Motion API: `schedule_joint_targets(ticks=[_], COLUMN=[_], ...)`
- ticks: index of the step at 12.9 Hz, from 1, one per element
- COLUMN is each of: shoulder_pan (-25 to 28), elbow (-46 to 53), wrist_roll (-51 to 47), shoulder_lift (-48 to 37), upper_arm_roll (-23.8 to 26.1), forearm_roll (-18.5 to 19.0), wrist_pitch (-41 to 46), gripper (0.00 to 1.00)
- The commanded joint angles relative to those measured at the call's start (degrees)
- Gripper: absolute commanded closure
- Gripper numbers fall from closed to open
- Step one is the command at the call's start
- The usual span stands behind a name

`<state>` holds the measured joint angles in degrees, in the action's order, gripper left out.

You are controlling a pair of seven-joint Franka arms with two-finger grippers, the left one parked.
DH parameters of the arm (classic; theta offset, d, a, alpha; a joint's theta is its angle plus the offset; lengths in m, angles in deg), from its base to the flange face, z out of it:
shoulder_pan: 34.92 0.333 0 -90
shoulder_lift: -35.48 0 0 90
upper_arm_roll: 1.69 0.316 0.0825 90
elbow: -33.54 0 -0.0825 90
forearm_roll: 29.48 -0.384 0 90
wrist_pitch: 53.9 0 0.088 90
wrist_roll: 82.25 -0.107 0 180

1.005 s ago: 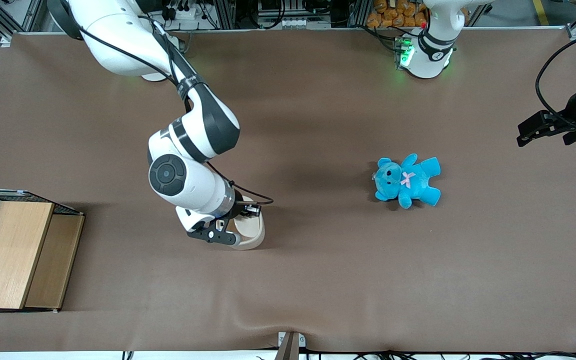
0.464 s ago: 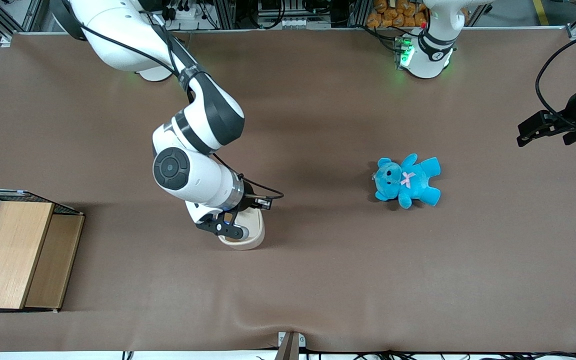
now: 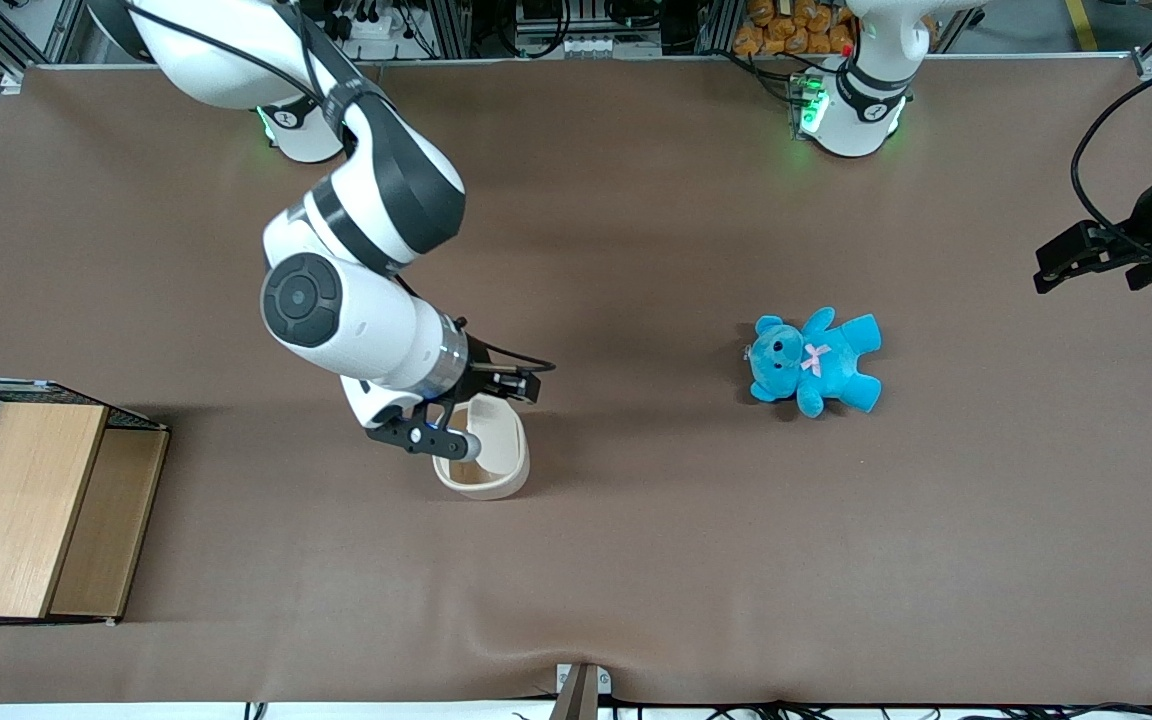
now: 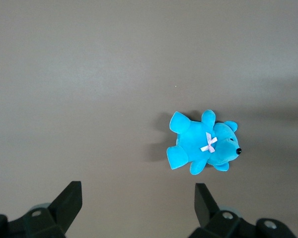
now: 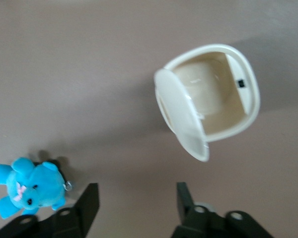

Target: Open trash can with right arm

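Three views: front, right wrist and left wrist, each showing something different.
Front view: the right arm (image 3: 356, 300) leans over the trash can (image 3: 484, 455), and the pincer (image 3: 456, 437) hangs well above the can's rim, covering the part of it nearest the arm.
Right wrist view: the trash can (image 5: 213, 96) shows whole, with its tan inside open to the camera; the pincer (image 5: 134, 203) has its fingers (image 5: 87, 201) spread apart and nothing between them.
Left wrist view: only the blue teddy (image 4: 203, 144) on the bare table (image 4: 89, 99); no can appears there, but the left pincer's fingers do.
Lid: the flat white lid (image 5: 181, 116) stands tilted up on edge across the can's mouth, its long edge running slantwise along the side of the opening nearest the pincer.
Can's mouth: faces upward, and the can stands upright on the table (image 3: 636, 550).
Teddy: lies well apart from the pincer, toward the parked arm's end of the table (image 3: 816, 362).
Wooden box: sits with its wire mesh at the working arm's end, well apart from the pincer (image 3: 26, 500).
Between pincer and can: nothing, only the lid.
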<state>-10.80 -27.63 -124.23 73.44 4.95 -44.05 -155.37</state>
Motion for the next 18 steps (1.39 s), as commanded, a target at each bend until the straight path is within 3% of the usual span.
schedule_joint_targets(ticks=[1, 5, 9, 13, 15, 18], shoulder_pan=[-4.5, -8.3, -15.7, -19.3, -24.5, -24.4], elbow=[-0.8, -0.9, -0.9, -0.9, -0.9, -1.1], wrist_roll=[0.0, 0.1, 1.0, 1.5, 4.7, 10.3], shoulder_lift=[-1.7, -6.0, -7.4, -10.4, -11.0, -13.6], upper_arm_roll=[1.2, 1.2, 6.3, 9.7, 14.4, 13.1], forearm_roll=[-1.4, -1.2, -0.6, 8.0, 9.4, 12.7], wrist_pitch=[4.4, 10.8, 15.1, 19.2, 21.3, 23.8], gripper=[0.0, 0.0, 0.0, 0.0, 0.0, 0.0])
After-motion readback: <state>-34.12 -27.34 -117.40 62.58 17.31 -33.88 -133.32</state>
